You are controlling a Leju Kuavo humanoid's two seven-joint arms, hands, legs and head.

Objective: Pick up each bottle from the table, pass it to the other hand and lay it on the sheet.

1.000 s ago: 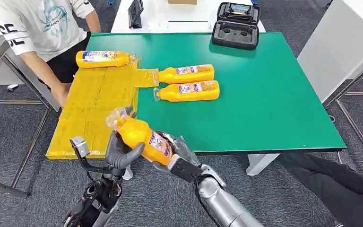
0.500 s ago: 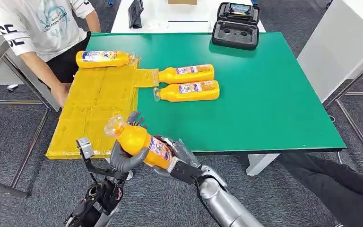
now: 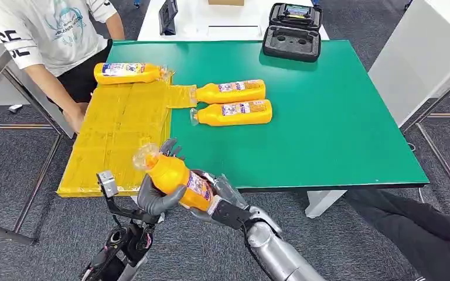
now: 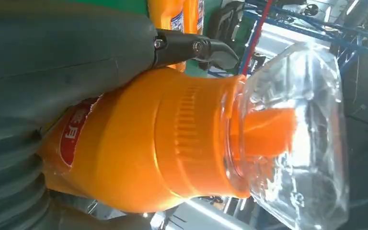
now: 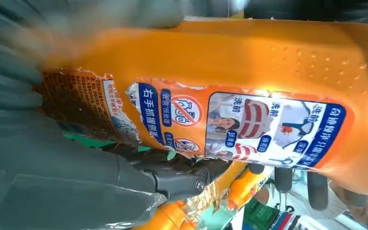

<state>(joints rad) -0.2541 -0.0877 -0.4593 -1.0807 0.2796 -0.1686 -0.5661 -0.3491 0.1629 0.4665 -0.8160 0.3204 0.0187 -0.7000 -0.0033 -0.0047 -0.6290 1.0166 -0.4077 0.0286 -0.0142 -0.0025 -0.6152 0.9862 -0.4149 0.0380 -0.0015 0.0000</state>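
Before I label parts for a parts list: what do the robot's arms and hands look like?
The right arm is silver metal with a black wrist block. The left arm is dark, with thin cables. The left hand and right hand are grey.

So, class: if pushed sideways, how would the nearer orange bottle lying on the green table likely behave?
The nearer orange bottle lies on its side with a rounded body, so it would probably roll. It looks like rigid plastic, likely stiff. The green table looks smooth, so it might also slide.
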